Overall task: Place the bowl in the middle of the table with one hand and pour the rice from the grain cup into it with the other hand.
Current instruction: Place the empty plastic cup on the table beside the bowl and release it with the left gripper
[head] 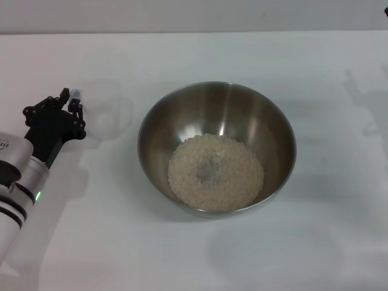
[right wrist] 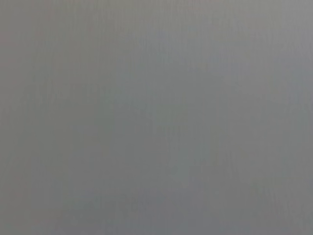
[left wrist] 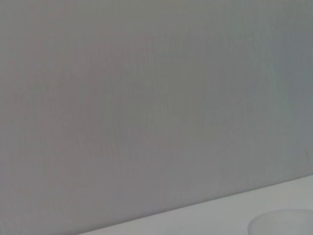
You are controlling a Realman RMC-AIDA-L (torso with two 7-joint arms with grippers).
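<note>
The steel bowl (head: 216,103) stands on the white table (head: 200,254) near its middle. A loose heap of rice (head: 215,171) lies in the bottom of the bowl. The clear grain cup (head: 104,112) stands upright on the table to the left of the bowl and looks empty; its rim also shows in the left wrist view (left wrist: 281,223). My left gripper (head: 70,100) is at the cup's left side, low over the table, right by its handle. I cannot tell whether it touches the cup. My right gripper is out of view.
The table's far edge (head: 194,31) meets a grey wall at the back. The left wrist view shows that wall (left wrist: 146,98) and a strip of table. The right wrist view shows only plain grey.
</note>
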